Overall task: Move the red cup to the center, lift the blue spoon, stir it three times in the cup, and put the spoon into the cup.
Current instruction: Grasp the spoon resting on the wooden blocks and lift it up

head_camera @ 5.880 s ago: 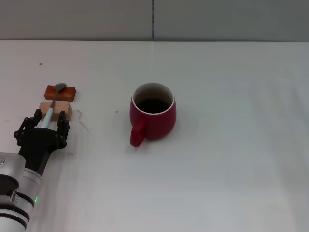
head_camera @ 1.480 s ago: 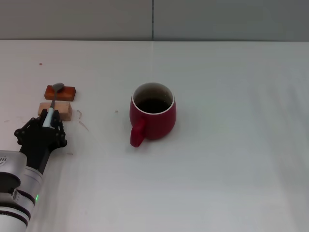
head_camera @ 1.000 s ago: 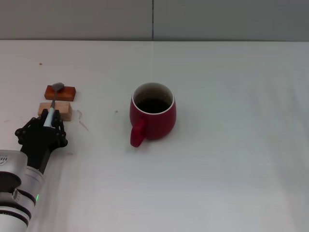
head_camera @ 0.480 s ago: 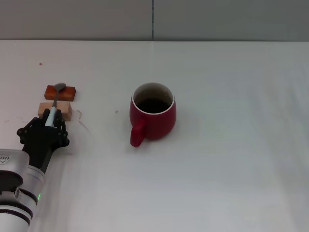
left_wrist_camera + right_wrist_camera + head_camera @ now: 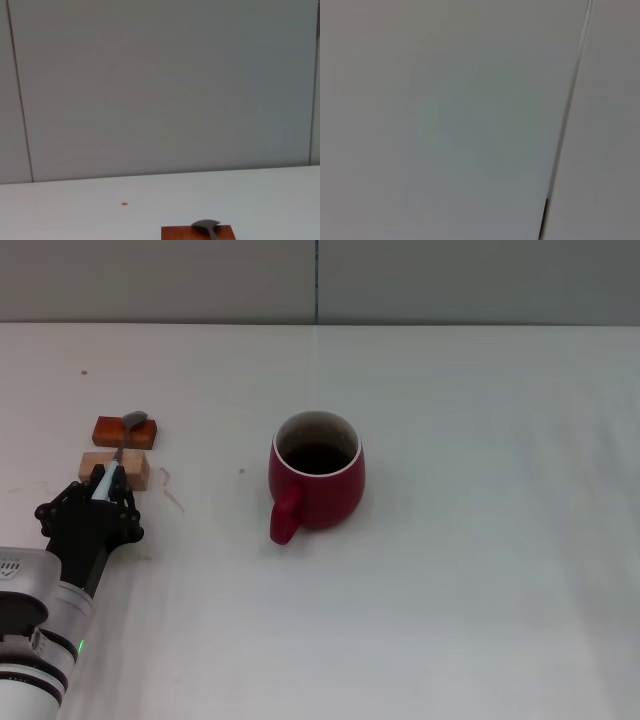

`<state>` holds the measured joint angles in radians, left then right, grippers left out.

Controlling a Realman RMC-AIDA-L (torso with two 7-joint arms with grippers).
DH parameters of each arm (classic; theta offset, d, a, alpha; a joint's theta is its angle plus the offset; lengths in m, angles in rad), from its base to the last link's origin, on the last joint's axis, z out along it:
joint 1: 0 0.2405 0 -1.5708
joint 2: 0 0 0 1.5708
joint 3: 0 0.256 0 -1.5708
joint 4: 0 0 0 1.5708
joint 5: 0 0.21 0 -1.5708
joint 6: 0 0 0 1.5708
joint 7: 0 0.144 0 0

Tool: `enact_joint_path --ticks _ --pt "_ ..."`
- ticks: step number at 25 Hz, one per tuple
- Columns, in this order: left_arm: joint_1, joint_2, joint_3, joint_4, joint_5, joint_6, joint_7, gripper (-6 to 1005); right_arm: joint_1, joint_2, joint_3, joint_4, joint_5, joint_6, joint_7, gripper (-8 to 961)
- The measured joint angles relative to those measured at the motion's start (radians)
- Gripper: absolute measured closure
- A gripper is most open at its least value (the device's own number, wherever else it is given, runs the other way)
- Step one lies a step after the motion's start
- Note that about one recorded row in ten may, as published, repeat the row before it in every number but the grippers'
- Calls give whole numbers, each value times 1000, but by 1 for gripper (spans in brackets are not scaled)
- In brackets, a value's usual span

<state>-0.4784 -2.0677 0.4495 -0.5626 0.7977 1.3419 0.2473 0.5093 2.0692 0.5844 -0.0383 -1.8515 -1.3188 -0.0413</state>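
At about 8 o'clock on the white worktop (image 5: 450, 570), the left gripper (image 5: 100, 492) has its black fingers (image 5: 122, 502) clenched on the pale-blue handle of the slim blue spoon (image 5: 116, 453); its silver bowl sits over the orange-red block (image 5: 108, 431), beyond the tan block (image 5: 133, 469); the glossy, rounded dark-red ceramic cup (image 5: 318, 480) stands near centre, handle toward 7 o'clock.

— What do we see of our own body?
— Our matte black, angular left gripper (image 5: 98, 502) on a black wrist, then a glossy white cylindrical arm segment (image 5: 40, 635) with grey ring joints.
— Any markings?
— A small green light glows on the white casing.
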Motion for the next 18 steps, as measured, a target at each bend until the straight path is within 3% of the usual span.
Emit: enact_joint_path --ticks 18 --pt "9 2 -15 16 0 -35 -4 829 5 1 -2 2 0 1 1 356"
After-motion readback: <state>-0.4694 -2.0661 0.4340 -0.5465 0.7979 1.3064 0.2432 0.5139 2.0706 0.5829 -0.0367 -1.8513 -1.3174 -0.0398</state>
